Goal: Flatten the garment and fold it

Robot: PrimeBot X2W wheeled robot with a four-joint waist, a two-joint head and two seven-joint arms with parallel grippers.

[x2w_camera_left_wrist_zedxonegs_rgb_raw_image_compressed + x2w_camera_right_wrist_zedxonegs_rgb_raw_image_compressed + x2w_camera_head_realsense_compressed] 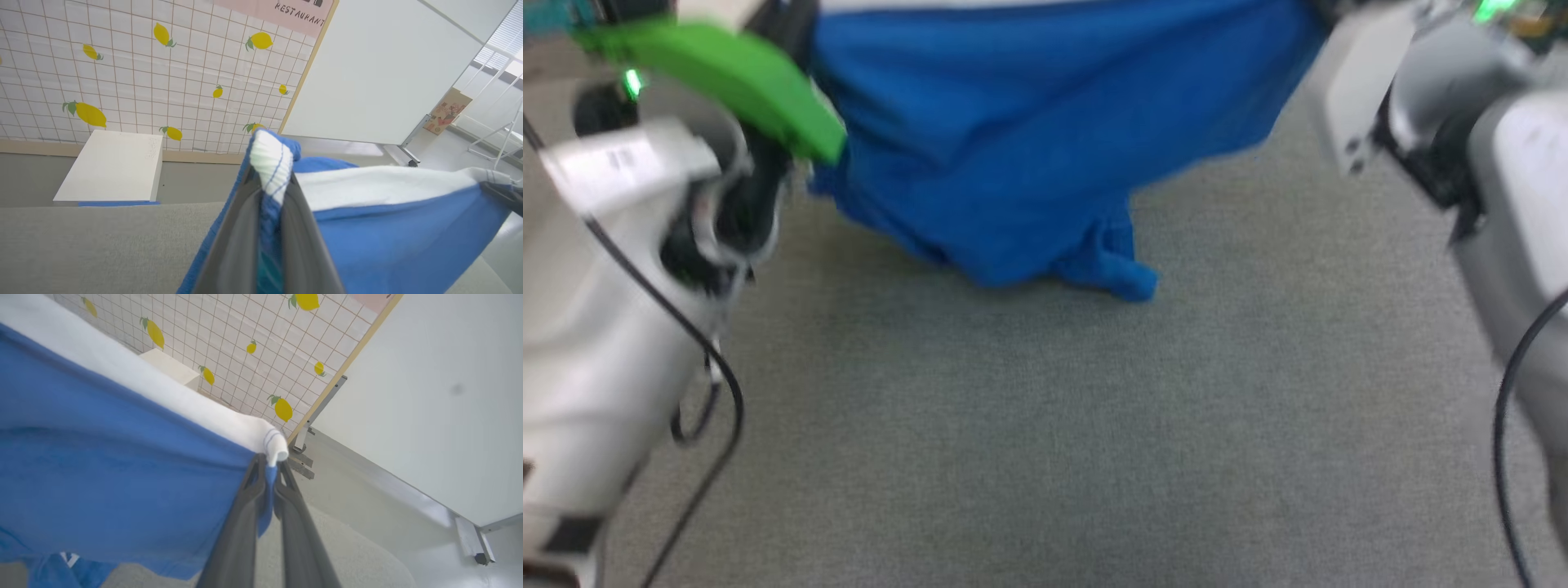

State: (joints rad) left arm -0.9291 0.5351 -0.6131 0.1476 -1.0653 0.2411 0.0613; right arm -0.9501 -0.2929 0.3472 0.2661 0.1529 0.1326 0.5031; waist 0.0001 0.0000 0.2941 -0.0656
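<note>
1. Garment (1013, 147): lifted and stretched between the two arms. It hangs as one broad blue sheet, and its lower end lies bunched on the grey worktop (1045, 449).
2. Left fingers (233, 253): clenched on one end of the white trim band (380, 185), with ribbed cloth pinched between them.
3. Right fingers (241, 539): clenched on the far end of the same band, with a small blue flap hanging down between them.
4. Progress, as we judge it: early.
   - The pick-up by two corners looks done and the top edge is pulled fairly straight.
   - The bottom is crumpled and twisted, so we do not count flattening as finished.
5. Left to do, as we judge it:
   - Lay the sheet down on the worktop without wrinkles.
   - Smooth out the bunched end.
   - Make the folds. No fold line shows yet.
6. Containers: we see none on the worktop.
   - A white block (110, 165) stands at the foot of the lemon-print wall (184, 61), well apart from the garment.
   - We cannot tell whether it is a box or a solid slab. Nothing sits on it.
</note>
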